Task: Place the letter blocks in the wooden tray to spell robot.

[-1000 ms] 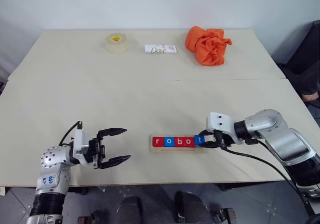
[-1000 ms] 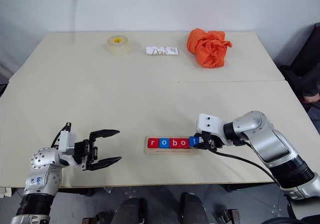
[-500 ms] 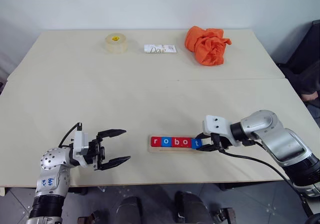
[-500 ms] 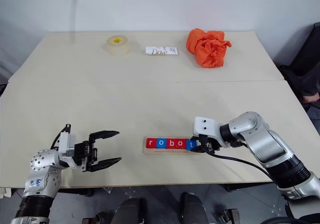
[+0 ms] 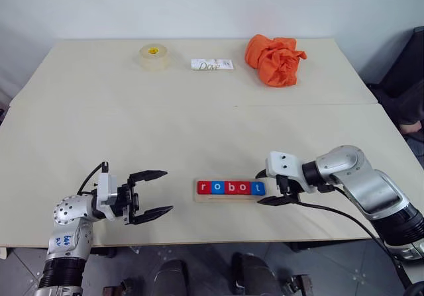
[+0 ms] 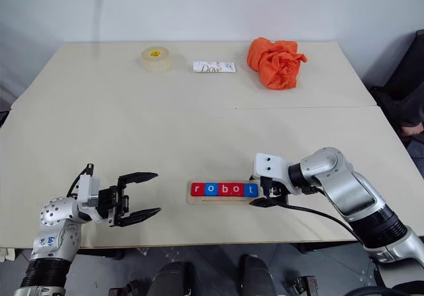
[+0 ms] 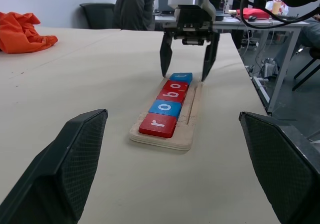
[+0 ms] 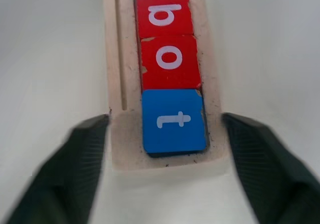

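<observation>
Letter blocks [image 5: 230, 188]: all five lie flat in a single row in the wooden tray [image 5: 229, 196], reading r-o-b-o-t from the robot's left to its right; colours red, blue, red, red, blue. Tray long axis runs left-right across the near part of the counter [image 5: 199, 130], roughly parallel to the counter's front edge; one end points toward each arm. The lengthwise groove shows bare beside the row, on the side nearer the robot. Right jaws [image 5: 268, 187]: spread wide, empty, tips straddling the tray's right end, one finger on either side of the blue t block [image 8: 174, 120], not touching it. Left jaws [image 5: 152, 193]: spread wide, empty, pointing toward the tray's left end along its long axis, well apart from it. Beyond both jaws, along the far edge of the counter: tape roll [image 5: 154, 55], white Dove wrapper [image 5: 212, 64], crumpled orange cloth [image 5: 274, 59].
</observation>
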